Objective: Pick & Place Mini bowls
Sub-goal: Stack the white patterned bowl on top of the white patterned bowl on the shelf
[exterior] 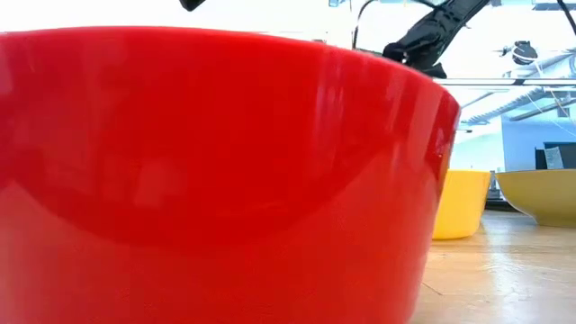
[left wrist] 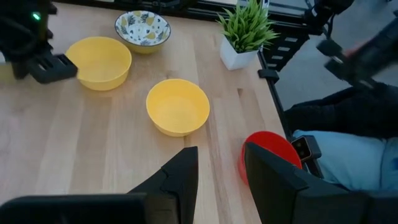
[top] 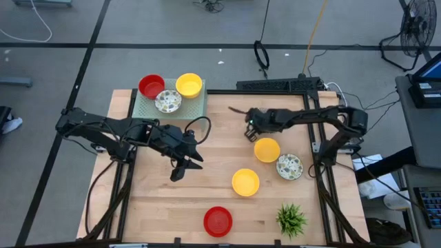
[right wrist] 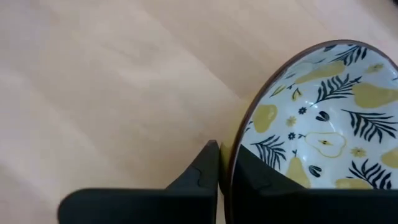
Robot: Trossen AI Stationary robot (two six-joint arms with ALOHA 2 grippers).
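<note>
My right gripper (right wrist: 224,163) is shut on a white mini bowl with a pear and leaf pattern (right wrist: 323,137). In the high view this gripper (top: 251,133) shows by the far left rim of a yellow mini bowl (top: 267,149), with the patterned bowl (top: 289,166) it holds mostly hidden under the arm. My left gripper (top: 180,169) (left wrist: 221,155) hangs open over the table's middle, nothing between its fingers. Another yellow bowl (top: 245,182) and a red bowl (top: 218,220) rest on the wood nearer the front. My right gripper pinches the patterned bowl's dark rim (right wrist: 231,149), one finger (right wrist: 255,180) inside the bowl and one finger (right wrist: 202,171) outside it. The fingers slant down onto the rim from above. Whether the bowl rests on the table, the wrist view does not show.
A green mat (top: 200,107) at the far left carries a red (top: 151,85), a yellow (top: 189,85) and a patterned bowl (top: 167,102). A small green plant (top: 291,218) stands at the near right. A seated person's legs (left wrist: 348,143) show beyond the table's edge.
</note>
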